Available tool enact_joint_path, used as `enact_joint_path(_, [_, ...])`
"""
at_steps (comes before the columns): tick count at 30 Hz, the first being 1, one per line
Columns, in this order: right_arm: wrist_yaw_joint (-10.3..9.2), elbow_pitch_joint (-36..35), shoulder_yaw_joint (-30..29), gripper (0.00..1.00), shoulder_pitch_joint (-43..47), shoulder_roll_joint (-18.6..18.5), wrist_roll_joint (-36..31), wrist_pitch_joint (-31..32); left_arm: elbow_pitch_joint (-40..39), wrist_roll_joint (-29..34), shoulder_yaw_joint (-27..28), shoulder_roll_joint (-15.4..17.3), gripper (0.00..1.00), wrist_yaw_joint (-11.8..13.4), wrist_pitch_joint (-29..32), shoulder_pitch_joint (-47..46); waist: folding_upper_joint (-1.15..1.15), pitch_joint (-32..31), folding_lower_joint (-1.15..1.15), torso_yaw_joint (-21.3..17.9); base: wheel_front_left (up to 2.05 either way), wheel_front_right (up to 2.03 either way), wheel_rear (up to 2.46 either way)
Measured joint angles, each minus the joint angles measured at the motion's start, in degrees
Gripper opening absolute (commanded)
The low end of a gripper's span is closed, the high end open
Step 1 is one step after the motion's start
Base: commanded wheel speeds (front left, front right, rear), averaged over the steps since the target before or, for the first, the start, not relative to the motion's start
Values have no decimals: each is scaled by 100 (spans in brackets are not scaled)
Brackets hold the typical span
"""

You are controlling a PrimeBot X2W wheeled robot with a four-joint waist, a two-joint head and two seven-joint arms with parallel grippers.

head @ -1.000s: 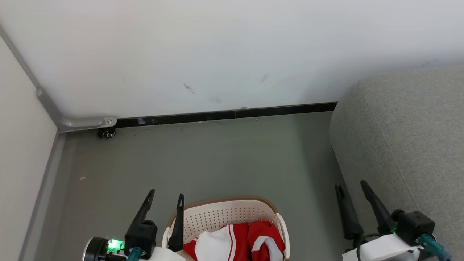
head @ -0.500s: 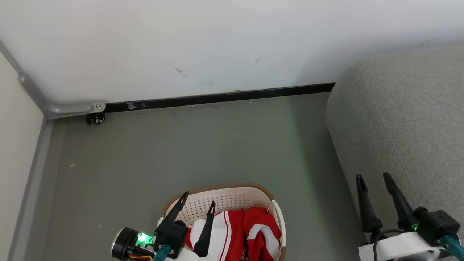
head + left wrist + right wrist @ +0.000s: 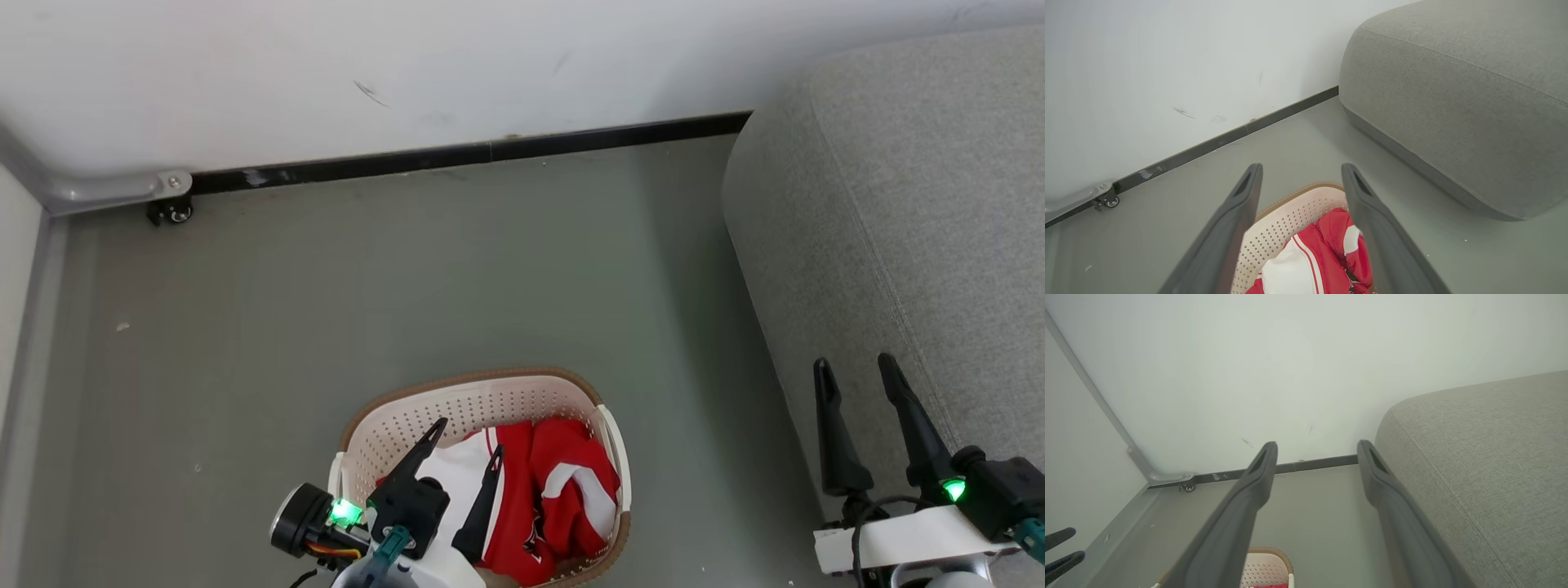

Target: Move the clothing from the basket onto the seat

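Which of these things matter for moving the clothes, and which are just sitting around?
Part of the job:
clothing, red and white, lying in the basket
basket, cream with a brown rim
seat, grey, on the right
left gripper, open above the basket

Just lying about:
small wheel in the far corner
black skirting strip
pale speck left of the basket

The floor (image 3: 408, 278) is smooth, dull grey-green, and meets the wall (image 3: 490, 57) at a black skirting (image 3: 490, 152). The basket (image 3: 465, 378) stands on it near the bottom middle of the head view, well clear of the wall. The sofa (image 3: 898, 204) sits on the floor to the right, its far end reaching the skirting, with a strip of bare floor between it and the basket. A small black caster (image 3: 173, 212) rests in the left corner. A pale speck (image 3: 122, 327) lies near the left edge.
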Motion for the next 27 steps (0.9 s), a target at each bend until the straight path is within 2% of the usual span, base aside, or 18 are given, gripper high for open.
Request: enact_joint_path(27, [0,-491,159,100,-1055,-2,140,-68,639,264,-233,-33,100,-97,-4,-1190,0,1741,0,-476,0,0,0])
